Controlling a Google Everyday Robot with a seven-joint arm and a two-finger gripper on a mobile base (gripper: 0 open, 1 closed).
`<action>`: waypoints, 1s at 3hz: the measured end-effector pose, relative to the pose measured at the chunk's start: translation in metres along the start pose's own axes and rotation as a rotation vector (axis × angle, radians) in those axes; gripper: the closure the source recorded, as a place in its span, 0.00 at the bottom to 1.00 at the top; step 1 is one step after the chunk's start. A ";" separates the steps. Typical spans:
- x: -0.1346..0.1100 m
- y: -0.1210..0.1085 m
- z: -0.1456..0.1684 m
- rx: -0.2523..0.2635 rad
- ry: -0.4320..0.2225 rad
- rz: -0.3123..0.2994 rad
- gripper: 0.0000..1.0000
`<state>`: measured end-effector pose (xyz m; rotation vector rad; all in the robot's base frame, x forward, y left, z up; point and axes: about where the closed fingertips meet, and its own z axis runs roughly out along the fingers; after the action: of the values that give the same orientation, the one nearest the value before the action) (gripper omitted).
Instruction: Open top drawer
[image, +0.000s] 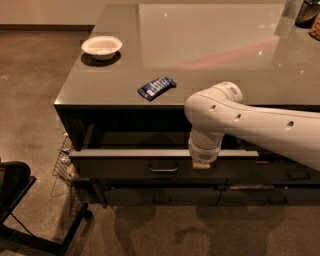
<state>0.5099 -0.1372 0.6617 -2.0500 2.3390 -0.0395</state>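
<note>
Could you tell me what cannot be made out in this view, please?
Top drawer, inside: shadowed under the counter.
Gripper, at the drawer front's top edge right of its handle: mostly covered by the wrist.
Things at the counter's far right: cut by the frame edge.

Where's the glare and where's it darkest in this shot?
Camera view: pale glare with a pink streak washes the countertop; darkest is the cavity behind the pulled-out top drawer; the bowl casts a soft shadow; the hand sits dimly lit at the drawer's front edge.
</note>
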 end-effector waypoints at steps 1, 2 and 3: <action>0.000 0.000 0.000 0.000 0.000 0.000 0.36; 0.000 0.000 0.000 0.000 0.000 0.000 0.12; 0.006 -0.002 -0.006 0.009 -0.009 0.007 0.00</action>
<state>0.5112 -0.1432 0.6677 -2.0333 2.3368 -0.0411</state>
